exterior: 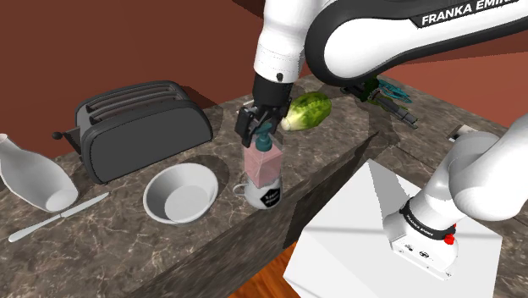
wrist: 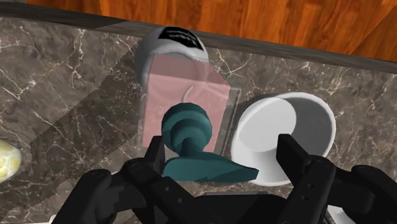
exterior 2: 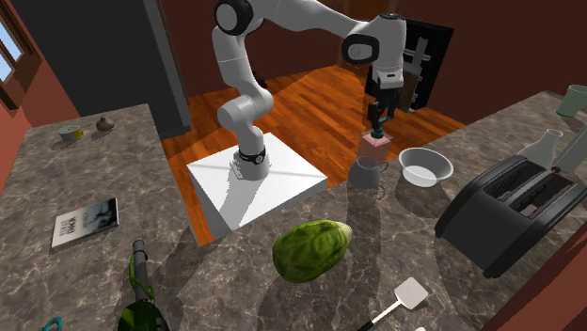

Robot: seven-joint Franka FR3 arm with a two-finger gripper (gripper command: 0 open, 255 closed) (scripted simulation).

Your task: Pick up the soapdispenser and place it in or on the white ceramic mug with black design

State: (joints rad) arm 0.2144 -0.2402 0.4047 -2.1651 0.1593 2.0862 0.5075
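- Shoulder view, counts, big to small: one marble counter (exterior: 338, 148); one dark toaster (exterior: 140, 127) at frame left; one green lettuce (exterior: 306, 110) upper centre; one white bowl (exterior: 179, 196) lower left of centre.
- One soap dispenser (exterior: 263, 165): pink translucent body, teal pump (wrist: 186, 124), upright at frame centre, base seated at the mug's mouth. How deep it sits is not resolved.
- One white mug (exterior: 269, 200), black label, beneath the dispenser and just beside the bowl.
- One gripper (wrist: 222, 145): fingers apart on either side of the pump, clamping nothing. One finger is close to the pump head; contact is unclear.
- Handling, judged: a rigid, fairly light bottle whose smooth faces are likely slippery. It is tall on a narrow rim, so it would tip easily. Best hold is the flat body sides or the neck under the pump, not the nozzle.
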